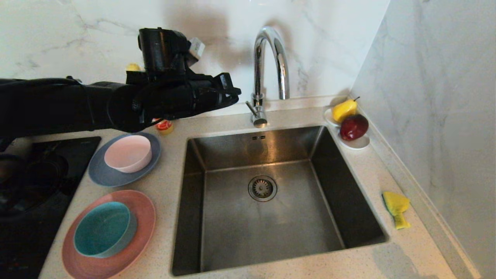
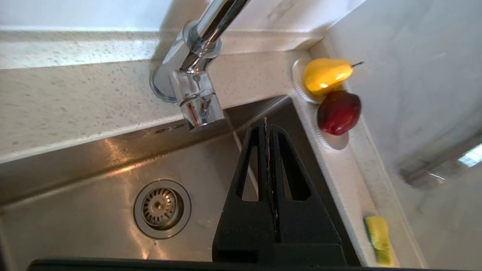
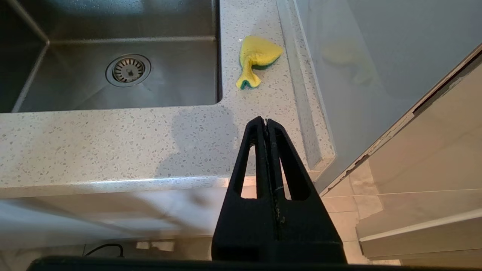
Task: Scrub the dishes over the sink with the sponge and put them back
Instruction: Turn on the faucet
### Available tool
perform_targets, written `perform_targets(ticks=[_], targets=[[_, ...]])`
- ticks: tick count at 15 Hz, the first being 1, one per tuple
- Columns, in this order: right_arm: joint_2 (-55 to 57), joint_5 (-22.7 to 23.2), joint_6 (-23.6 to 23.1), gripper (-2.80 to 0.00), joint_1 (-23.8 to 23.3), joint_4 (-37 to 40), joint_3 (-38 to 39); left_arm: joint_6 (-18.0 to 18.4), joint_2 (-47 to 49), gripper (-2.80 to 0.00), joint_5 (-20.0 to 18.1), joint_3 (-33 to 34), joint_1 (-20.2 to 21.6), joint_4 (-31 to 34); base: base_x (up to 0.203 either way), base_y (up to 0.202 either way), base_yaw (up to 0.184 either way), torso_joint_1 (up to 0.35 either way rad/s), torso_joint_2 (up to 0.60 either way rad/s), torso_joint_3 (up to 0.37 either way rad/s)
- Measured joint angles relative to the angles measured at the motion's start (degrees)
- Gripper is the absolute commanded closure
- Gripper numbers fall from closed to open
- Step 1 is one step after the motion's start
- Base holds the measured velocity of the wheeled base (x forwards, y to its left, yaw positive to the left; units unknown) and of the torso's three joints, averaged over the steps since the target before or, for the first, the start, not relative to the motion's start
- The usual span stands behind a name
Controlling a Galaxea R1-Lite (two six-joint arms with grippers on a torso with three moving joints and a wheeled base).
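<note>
The steel sink fills the middle of the counter, its drain strainer at the centre. Left of it a pale pink bowl sits on a blue-grey plate, and a teal bowl sits on a salmon-pink plate. The yellow sponge lies crumpled on the counter right of the sink, also in the right wrist view. My left gripper hangs shut and empty high above the counter left of the faucet, pointing toward it; its jaws are pressed together. My right gripper is shut and empty, above the counter's front edge.
A chrome faucet stands behind the sink. Two small white dishes at the back right corner hold a yellow pear and a red apple. A black cooktop lies at the far left. Marble walls close the back and right.
</note>
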Motion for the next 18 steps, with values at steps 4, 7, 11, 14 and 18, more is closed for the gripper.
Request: perform_targets(ticks=[4,7,11,14,18], targets=[[0.0,0.0,0.0,0.0,0.0,0.0,0.0,0.0,4.6,0.0,0.2,-4.1,0.0,-0.1,0.0,0.0,0.0,0.0,0.0,0.0],[0.0,0.0,0.0,0.0,0.0,0.0,0.0,0.0,7.2,0.0,0.3,-7.0,0.1,-0.1,0.0,0.0,0.0,0.0,0.0,0.0],[0.0,0.0,0.0,0.0,0.0,0.0,0.0,0.4,10.2,0.0,0.5,-10.1,0.1,-0.1,0.0,0.0,0.0,0.0,0.0,0.0],[0.0,0.0,0.0,0.0,0.0,0.0,0.0,0.6,12.2,0.0,0.6,-11.9,0.4,-0.6,0.0,0.0,0.0,0.0,0.0,0.0],[0.0,0.0,0.0,0.0,0.0,0.0,0.0,0.8,13.7,0.0,0.7,-12.2,1.2,-2.9,0.0,0.0,0.0,0.0,0.0,0.0]])
